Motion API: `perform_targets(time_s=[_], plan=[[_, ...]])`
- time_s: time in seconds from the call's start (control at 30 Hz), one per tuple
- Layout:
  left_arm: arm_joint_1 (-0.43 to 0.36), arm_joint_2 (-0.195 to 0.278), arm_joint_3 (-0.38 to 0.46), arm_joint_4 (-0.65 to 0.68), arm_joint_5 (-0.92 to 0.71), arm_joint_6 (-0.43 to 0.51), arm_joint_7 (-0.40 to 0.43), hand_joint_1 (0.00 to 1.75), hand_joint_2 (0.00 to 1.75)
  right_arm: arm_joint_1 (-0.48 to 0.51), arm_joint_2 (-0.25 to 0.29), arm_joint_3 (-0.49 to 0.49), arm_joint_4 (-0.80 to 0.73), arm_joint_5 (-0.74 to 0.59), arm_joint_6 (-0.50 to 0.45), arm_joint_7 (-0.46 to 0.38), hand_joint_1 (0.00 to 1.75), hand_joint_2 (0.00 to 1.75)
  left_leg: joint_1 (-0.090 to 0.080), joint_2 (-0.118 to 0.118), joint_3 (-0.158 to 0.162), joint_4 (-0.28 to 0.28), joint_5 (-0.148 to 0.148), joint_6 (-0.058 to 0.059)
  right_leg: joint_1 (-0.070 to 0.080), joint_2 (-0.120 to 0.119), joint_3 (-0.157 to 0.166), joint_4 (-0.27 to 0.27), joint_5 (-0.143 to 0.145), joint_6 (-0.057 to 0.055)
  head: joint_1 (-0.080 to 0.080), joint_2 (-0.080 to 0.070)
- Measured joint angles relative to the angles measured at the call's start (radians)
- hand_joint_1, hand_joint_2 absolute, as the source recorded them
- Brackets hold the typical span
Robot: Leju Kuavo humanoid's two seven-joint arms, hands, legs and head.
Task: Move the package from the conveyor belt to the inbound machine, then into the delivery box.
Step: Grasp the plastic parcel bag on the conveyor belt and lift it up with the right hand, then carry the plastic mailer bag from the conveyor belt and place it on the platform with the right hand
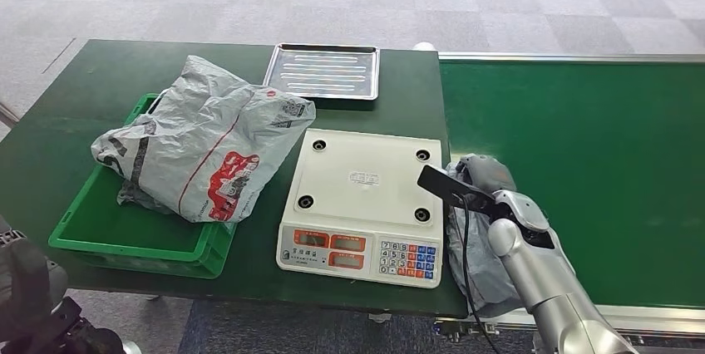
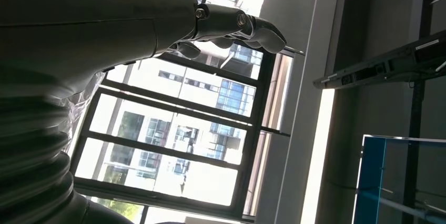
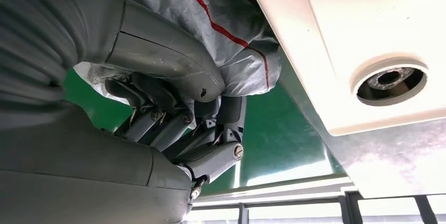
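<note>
Head view, right hand: my right hand (image 1: 480, 178) sits on the grey package (image 1: 475, 254) at the belt (image 1: 582, 163) edge, just beside the scale (image 1: 366, 204).
Head view, package: under and below my hand, partly hidden by my forearm, still on the belt side.
Head view, box: the green box (image 1: 125, 238) lies well across the scale from my hand, already holding another bag (image 1: 204, 142).
Head view, tray: a metal tray (image 1: 326, 71) lies beyond the scale.
Left wrist view, left hand: my left hand (image 2: 231, 27) holds nothing, its fingers bent in loosely; it points at windows.
Right wrist view, grip: my fingers (image 3: 173, 124) are closed into the package's film, with the thumb (image 3: 163, 56) pressed over it; I judge the hold firm.
Right wrist view, clearance: the scale's edge stands close by my knuckles.
Step in hand: lift to the scale.
Advice: raise clear of the scale's rim before crossing, and keep the slack film bunched, since it may drag or snag.
</note>
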Motion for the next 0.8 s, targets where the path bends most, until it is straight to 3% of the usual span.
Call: perform_targets(time_s=[0.1, 0.3, 0.5, 0.6, 0.8], plan=[[0.004, 0.000, -0.002, -0.004, -0.003, 0.005, 0.000, 0.00, 1.75, 0.012, -0.004, 0.004, -0.030, 0.005, -0.057, 0.027, 1.75, 1.75, 0.000, 0.000, 0.000, 0.000, 0.000, 0.000, 0.000, 0.000, 0.000, 0.000, 0.000, 0.000, 0.000, 0.000], [0.024, -0.009, -0.003, -0.033, -0.012, 0.006, -0.001, 0.00, 1.75, 0.039, -0.006, -0.029, -0.241, 0.182, -0.357, 0.139, 1.75, 1.75, 0.000, 0.000, -0.001, 0.000, 0.000, 0.000, -0.001, 0.000, -0.001, 0.000, 0.000, 0.000, 0.000, 0.000], [0.021, -0.011, -0.009, -0.034, -0.013, 0.023, -0.001, 0.00, 1.75, 0.034, 0.010, -0.074, -0.452, 0.313, -0.673, 0.119, 1.75, 1.75, 0.000, 0.000, -0.001, 0.000, 0.000, 0.000, -0.001, 0.000, -0.001, 0.000, 0.000, 0.000, 0.000, 0.000], [0.012, -0.010, -0.017, -0.025, -0.014, 0.024, 0.000, 0.00, 1.75, 0.015, 0.035, -0.082, -0.509, 0.349, -0.717, 0.105, 1.75, 1.75, 0.000, 0.001, 0.000, 0.000, 0.000, 0.000, 0.000, 0.001, -0.001, 0.000, 0.000, 0.000, 0.000, 0.000], [-0.010, -0.005, -0.028, -0.004, -0.006, 0.023, 0.000, 0.00, 1.75, -0.041, 0.086, -0.081, -0.519, 0.356, -0.681, 0.085, 1.75, 1.75, 0.000, 0.001, 0.000, 0.000, 0.001, 0.001, 0.000, 0.000, 0.000, 0.000, 0.000, 0.001, 0.000, 0.000]])
